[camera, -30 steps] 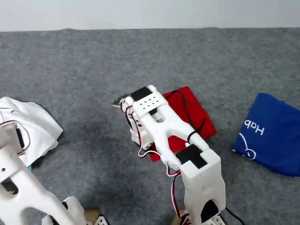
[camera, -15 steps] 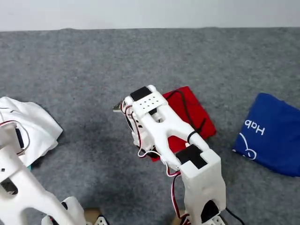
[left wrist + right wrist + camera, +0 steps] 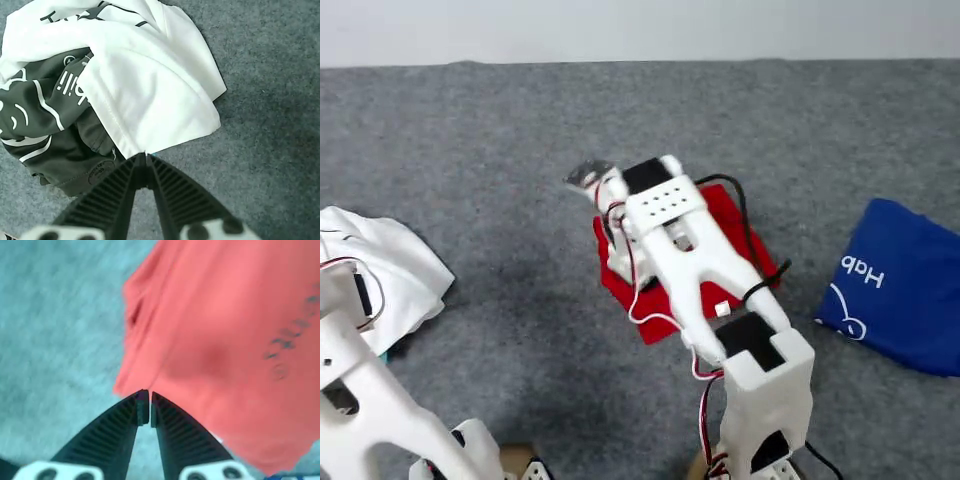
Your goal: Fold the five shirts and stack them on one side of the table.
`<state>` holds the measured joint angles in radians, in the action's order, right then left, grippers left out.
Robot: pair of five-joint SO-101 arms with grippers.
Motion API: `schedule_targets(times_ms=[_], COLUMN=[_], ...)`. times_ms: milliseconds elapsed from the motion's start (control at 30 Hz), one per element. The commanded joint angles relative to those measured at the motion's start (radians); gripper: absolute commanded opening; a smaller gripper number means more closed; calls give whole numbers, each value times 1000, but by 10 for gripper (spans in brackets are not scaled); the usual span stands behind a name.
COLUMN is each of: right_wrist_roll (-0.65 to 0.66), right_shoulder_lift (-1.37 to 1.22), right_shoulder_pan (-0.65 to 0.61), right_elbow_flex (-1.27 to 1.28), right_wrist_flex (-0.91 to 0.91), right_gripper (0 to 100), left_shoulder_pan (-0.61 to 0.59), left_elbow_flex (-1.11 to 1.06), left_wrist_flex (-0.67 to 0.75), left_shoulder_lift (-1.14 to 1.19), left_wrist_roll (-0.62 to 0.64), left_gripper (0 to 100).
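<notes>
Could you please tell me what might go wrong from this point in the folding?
1. The right gripper is shut at the edge of the red shirt; pushing on like that could bunch the fabric rather than grip it.
2. The white shirt lies crumpled over a dark shirt by the shut left gripper; a pinch there might lift both.

Robotics lab bench: you are working at a table covered in grey felt, closed off by a plain white wall beyond your right arm; both it and your left arm are white plastic shells trailing bare red and black servo wires.
</notes>
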<state>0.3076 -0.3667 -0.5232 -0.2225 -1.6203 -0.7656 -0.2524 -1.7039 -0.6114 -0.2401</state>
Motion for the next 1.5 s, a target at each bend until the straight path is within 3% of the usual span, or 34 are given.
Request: schedule_targets(times_ms=[0,333,733,933,1100,1300,1467], right_wrist_roll=[12,11,6,11,17,133,138], right_shoulder_lift=[-45,-160,5,-42,-136,-242,-343], right_shoulder_pan=[13,-139,-59,-38,-50,-22,30], right_elbow_flex=[-51,-69,-239,-236,-238,-250,-385], right_wrist_flex=[21,-61,-174,-171,10,252,298], right_gripper=[10,10,10,10,10,10,10], left_shoulder_pan=[-2,-2,0,0,0,0,0], left_elbow_flex=[4,4,4,2,-31,-68,-64], left_wrist_flex=[23,21,21,20,21,18,23], left_shoulder_lift=[-20,-20,-20,-20,-20,-21,-21], left_wrist_roll=[-11,-9,-9,-5,-5,-5,-5], left_gripper=[8,8,8,8,8,8,8])
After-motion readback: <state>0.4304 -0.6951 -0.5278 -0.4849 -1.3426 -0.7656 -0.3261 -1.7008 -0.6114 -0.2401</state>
